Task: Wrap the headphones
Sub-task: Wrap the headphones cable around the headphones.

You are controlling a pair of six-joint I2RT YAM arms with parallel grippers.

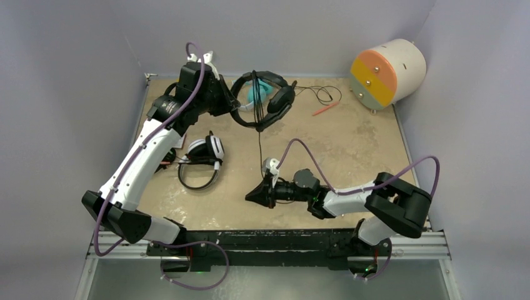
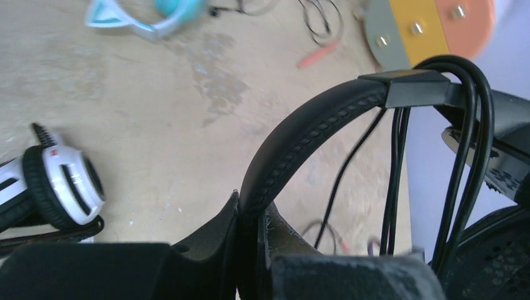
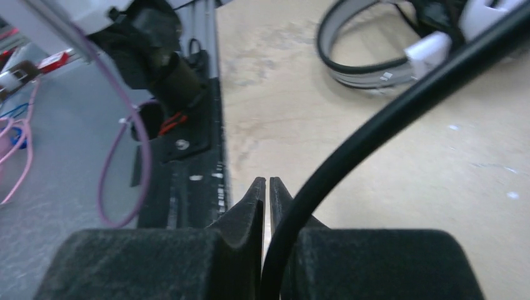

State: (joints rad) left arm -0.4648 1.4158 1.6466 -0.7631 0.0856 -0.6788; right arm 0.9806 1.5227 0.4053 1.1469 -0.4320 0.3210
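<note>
The tabletop [image 1: 350, 144] is pale tan, scuffed and blotchy. Plain lilac-grey walls [image 1: 75, 75] box it in at the back and both sides, and a black rail runs along its near edge. The black headphones [image 1: 265, 100] hang above the far part of it, held by the left jaws, which are clamped on the padded headband. Just behind the headphones lies a teal cat-ear headset [image 1: 255, 94]. To their right is a thin red stick [image 1: 325, 109], and farther right a drum [image 1: 387, 74] on its side, its face banded orange, yellow and grey-green and studded with bolts. Nearer the arms and to the headphones' left rests the white-and-black headset [image 1: 203, 156]. A black cable [image 1: 260, 150] drops from the headphones straight toward the right jaws. Only the overhead view shows that whole run. Only the right wrist view shows those jaws standing nearly together with the cable passing between the pads, seemingly pinched, though the contact itself sits low and blurred in frame. Only the left wrist view shows several loops of cable slung over the square slider at the headband's end. The headband is matte and leather-like, with a row of stitching along its curve. The jaw pads look like dark, rough foam. The white earcup is glossy plastic ringed by a black cushion.
</note>
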